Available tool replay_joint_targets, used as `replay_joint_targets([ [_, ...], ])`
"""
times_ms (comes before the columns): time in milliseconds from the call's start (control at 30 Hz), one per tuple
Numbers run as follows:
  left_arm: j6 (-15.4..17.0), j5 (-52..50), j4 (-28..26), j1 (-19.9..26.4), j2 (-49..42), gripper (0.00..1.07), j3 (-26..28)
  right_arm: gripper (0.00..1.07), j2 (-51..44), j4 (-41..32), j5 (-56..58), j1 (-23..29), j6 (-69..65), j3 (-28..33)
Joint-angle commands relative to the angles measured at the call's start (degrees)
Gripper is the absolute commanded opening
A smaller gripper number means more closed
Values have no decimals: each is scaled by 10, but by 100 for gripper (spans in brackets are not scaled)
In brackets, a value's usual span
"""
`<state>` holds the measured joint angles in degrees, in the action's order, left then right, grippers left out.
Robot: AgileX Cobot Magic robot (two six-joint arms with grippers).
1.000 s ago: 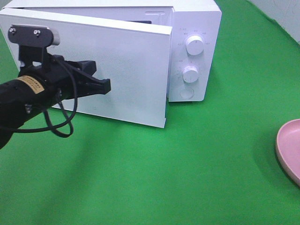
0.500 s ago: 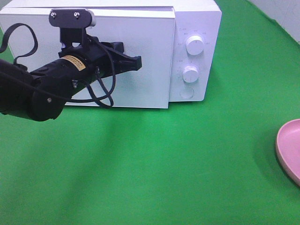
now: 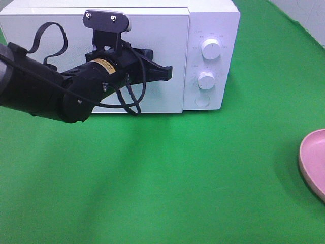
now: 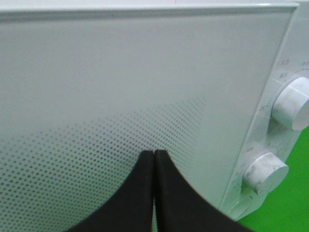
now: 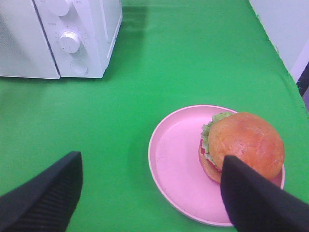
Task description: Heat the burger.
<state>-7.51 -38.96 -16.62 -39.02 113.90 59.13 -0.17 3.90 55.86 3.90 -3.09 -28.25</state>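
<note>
The left arm (image 3: pixel 45 91) was cased in matte black, with a yellow label near the wrist. Black cables were looped beside it. A black camera bracket (image 3: pixel 106 19) was fixed on with two screws.

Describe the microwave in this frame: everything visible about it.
The microwave is a white, boxy unit, plastic or painted metal by its look, standing on the green cloth. Its door is shut flush; the wrist view shows a fine dotted pattern on the panel. Right of the door sit two round white knobs, upper and lower, with a round button beneath. The shut left hand is at the door face; actual contact cannot be confirmed.
</note>
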Motion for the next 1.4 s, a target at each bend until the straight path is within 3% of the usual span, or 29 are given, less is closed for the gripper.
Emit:
replay_joint_targets([
  [33, -14, -34, -53, 25, 1, 0, 23, 76, -16, -1, -9, -4, 4, 1],
  [167, -15, -30, -56, 44, 1, 0, 23, 76, -16, -1, -9, -4, 4, 1],
  [433, -12, 2, -46, 37, -7, 0, 23, 76, -16, -1, -9, -4, 4, 1],
  [667, -19, 202, -46, 9, -60, 1, 23, 76, -16, -1, -9, -4, 4, 1],
  [700, -25, 258, -46, 5, -73, 10, 23, 76, -16, -1, -9, -4, 4, 1],
  [800, -25, 290, -46, 6, -81, 17, 23, 76, -16, -1, -9, -4, 4, 1],
  [833, -25, 351, -44, 4, -96, 39, 23, 76, -16, -1, -9, -4, 4, 1],
  [867, -25, 351, -44, 4, -96, 39, 23, 76, -16, -1, -9, -4, 4, 1],
  [900, -25, 412, -42, 4, -111, 58, 23, 76, -16, -1, -9, -4, 4, 1],
  [933, -25, 412, -42, 4, -111, 58, 23, 76, -16, -1, -9, -4, 4, 1],
  [967, -21, 474, -42, 4, -129, 84, 23, 76, -16, -1, -9, -4, 4, 1],
  [1000, -21, 530, -42, 5, -141, 98, 23, 76, -16, -1, -9, -4, 4, 1],
  [1100, -22, 562, -42, 5, -148, 102, 23, 76, -16, -1, -9, -4, 4, 1],
  [1133, -22, 623, -42, 5, -162, 102, 23, 76, -16, -1, -9, -4, 4, 1],
  [1300, -21, 721, -42, 5, -187, 102, 23, 76, -16, -1, -9, -4, 4, 1],
  [1367, -21, 831, -41, 5, -211, 102, 23, 76, -16, -1, -9, -4, 4, 1],
  [1400, -21, 831, -41, 5, -211, 102, 23, 76, -16, -1, -9, -4, 4, 1],
])
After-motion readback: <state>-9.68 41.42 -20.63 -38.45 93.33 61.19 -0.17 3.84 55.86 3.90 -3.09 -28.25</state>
